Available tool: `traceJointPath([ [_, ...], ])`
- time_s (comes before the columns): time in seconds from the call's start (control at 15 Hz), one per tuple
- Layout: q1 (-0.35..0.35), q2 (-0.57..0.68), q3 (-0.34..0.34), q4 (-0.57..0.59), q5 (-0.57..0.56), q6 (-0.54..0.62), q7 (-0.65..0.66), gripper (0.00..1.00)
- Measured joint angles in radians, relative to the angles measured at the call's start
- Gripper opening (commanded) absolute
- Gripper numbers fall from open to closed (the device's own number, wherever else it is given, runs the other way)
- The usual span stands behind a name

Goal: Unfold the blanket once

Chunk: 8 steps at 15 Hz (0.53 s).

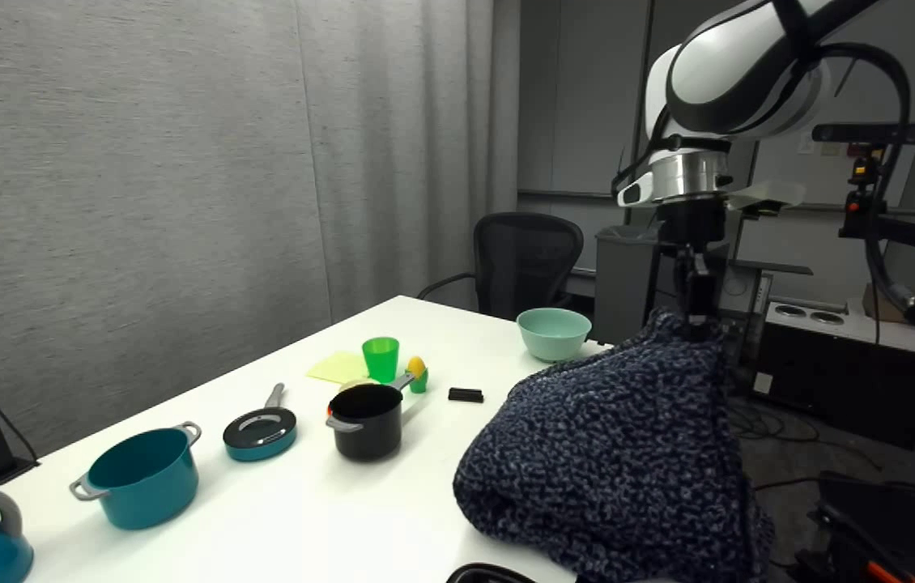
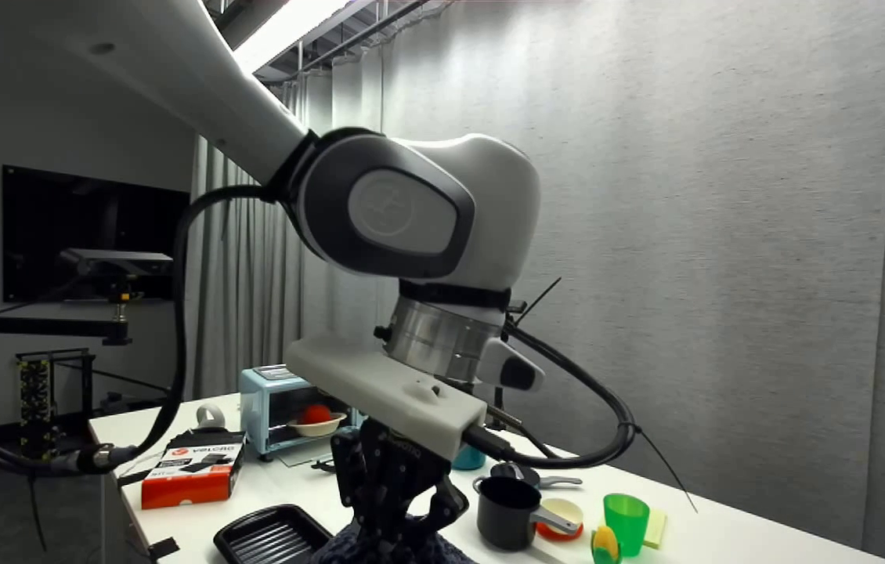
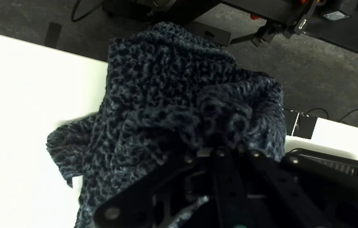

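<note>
The dark navy, light-speckled blanket point(image 1: 603, 461) rises to a peak at the table's edge, where my gripper point(image 1: 696, 317) is shut on its top. Its lower part rests on the white table, and one side hangs beyond the edge. From the wrist, the blanket point(image 3: 153, 82) fills the middle with several loose folds, and the fingertips of the gripper point(image 3: 218, 150) are pressed into the cloth, partly hidden by it. Only a little of the blanket point(image 2: 341, 546) shows under the gripper point(image 2: 388, 544) at the bottom of an exterior view.
A mint bowl point(image 1: 553, 336) stands close behind the blanket. Across the table are a black pot point(image 1: 368, 429), a pan point(image 1: 259, 437), a teal pot point(image 1: 146, 478) and a green cup point(image 1: 381, 360). A black ridged tray point(image 2: 274, 536), a box point(image 2: 192, 474) and a toaster oven point(image 2: 258, 419) stand nearby.
</note>
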Motion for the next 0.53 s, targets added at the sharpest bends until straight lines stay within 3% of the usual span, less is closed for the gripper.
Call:
traceJointPath([
  [0.2,0.000,-0.066,-0.028,-0.028,-0.012,-0.009,-0.033,0.07],
  [0.53,0.000,-0.069,-0.029,-0.035,-0.012,-0.009,-0.035,0.07],
])
